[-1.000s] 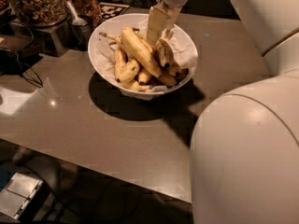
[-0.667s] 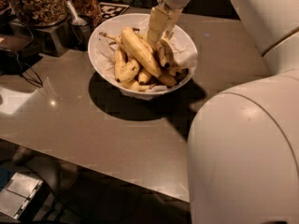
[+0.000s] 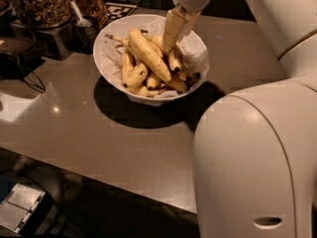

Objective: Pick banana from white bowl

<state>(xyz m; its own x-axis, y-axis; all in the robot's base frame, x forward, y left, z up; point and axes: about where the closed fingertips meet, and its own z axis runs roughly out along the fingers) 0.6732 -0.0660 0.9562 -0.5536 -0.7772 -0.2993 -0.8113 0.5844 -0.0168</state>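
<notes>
The white bowl (image 3: 115, 43) stands on the grey counter, lined with crumpled white paper and holding several bananas. The banana (image 3: 174, 59), curved with brown blotches and a dark tip, lies right of the centre. A longer, cleaner yellow banana (image 3: 147, 53) lies diagonally beside it, with short ones below. My gripper (image 3: 171, 39) points down into the bowl from the upper right. Its tip is right above the blotched banana's upper end and hides that part. I cannot tell whether it touches the banana.
Clear jars of nuts (image 3: 39, 3) and a metal scoop (image 3: 79, 15) stand at the back left, close to the bowl. A black cable (image 3: 22, 76) lies on the counter's left. My large white arm (image 3: 252, 152) fills the right foreground. The counter's front edge runs diagonally below.
The gripper has moved slightly to the right over the bowl. The big arm segment in the foreground has shifted slightly to the left. The bananas have not moved.
</notes>
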